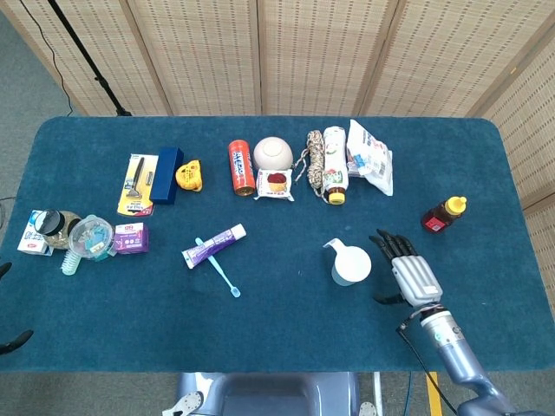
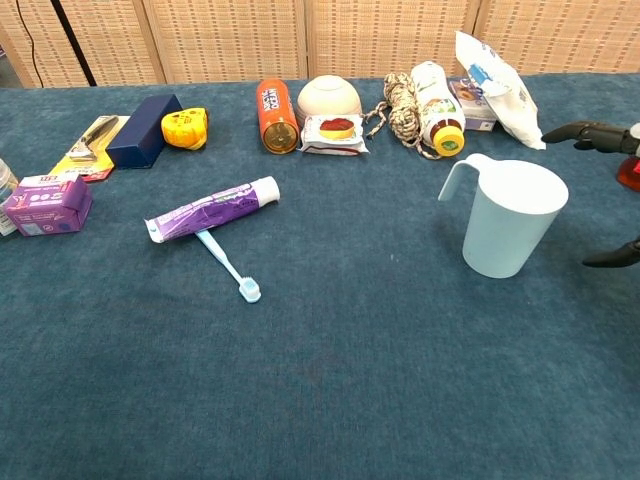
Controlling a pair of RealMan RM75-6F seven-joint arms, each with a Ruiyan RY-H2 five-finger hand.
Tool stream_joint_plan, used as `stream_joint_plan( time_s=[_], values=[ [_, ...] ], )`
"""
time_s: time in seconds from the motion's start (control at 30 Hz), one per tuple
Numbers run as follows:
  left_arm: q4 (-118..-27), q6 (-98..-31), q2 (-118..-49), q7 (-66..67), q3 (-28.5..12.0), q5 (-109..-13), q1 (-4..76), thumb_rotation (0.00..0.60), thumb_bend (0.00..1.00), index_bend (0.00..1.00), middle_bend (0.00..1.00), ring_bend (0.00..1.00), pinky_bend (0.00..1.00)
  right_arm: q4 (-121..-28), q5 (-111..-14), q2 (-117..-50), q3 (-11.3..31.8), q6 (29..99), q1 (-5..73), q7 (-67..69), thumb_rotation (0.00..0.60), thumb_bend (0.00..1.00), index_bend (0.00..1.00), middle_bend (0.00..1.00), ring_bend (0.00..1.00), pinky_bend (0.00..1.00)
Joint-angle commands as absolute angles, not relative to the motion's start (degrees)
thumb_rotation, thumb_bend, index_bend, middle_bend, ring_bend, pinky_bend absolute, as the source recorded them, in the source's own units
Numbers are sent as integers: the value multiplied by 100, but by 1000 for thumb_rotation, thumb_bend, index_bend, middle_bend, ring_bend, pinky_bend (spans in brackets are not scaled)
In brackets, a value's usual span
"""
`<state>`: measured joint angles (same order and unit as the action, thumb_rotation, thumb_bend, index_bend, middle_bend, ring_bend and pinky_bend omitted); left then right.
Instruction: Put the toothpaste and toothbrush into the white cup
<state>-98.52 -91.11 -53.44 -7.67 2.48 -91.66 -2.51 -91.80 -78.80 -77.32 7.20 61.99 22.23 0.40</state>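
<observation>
Right hand spread beside the white cup; toothpaste and toothbrush lay untouched across the desk.

The right hand (image 1: 408,270) hovered with fingers apart and empty, just right of the white cup (image 1: 351,264), a smooth tapered plastic beaker standing upright with its handle toward the left. The toothpaste (image 1: 214,245), a soft purple tube, lay flat well left of the cup, its long axis slanting up to the right; the slim pale-blue toothbrush (image 1: 220,271) lay touching it, angled down to the right. Both sat nearer the right hand than the left, barely visible at the edge of the blue felt-like desk (image 1: 286,329), its state indiscernible.
</observation>
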Motion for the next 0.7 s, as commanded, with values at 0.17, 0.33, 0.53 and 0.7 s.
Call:
stream_joint_plan(
  time_s=[0.17,0.33,0.53,0.7],
  values=[
    [-9861,-9050,-5344,-757,243,-9147,-222,600,0,0,0,0,0,-9129,-7704,-7963,814,6067,2407,-53,600,0,0,0,0,0],
    [-9864,-9044,-5337,-778,224,-9099,-223,600,0,0,0,0,0,-9057,-7563,-8145,899,5958,2538,4,600,0,0,0,0,0],
    [-9867,-8997,-5337,-760,221,-9081,-204,600,0,0,0,0,0,-8905,-7501,-8366,959,5935,2656,66,600,0,0,0,0,0],
    [-9874,-8963,-5340,-750,200,-9028,-189,600,0,0,0,0,0,-8780,-7467,-8474,1011,5854,2763,209,600,0,0,0,0,50]
  ],
)
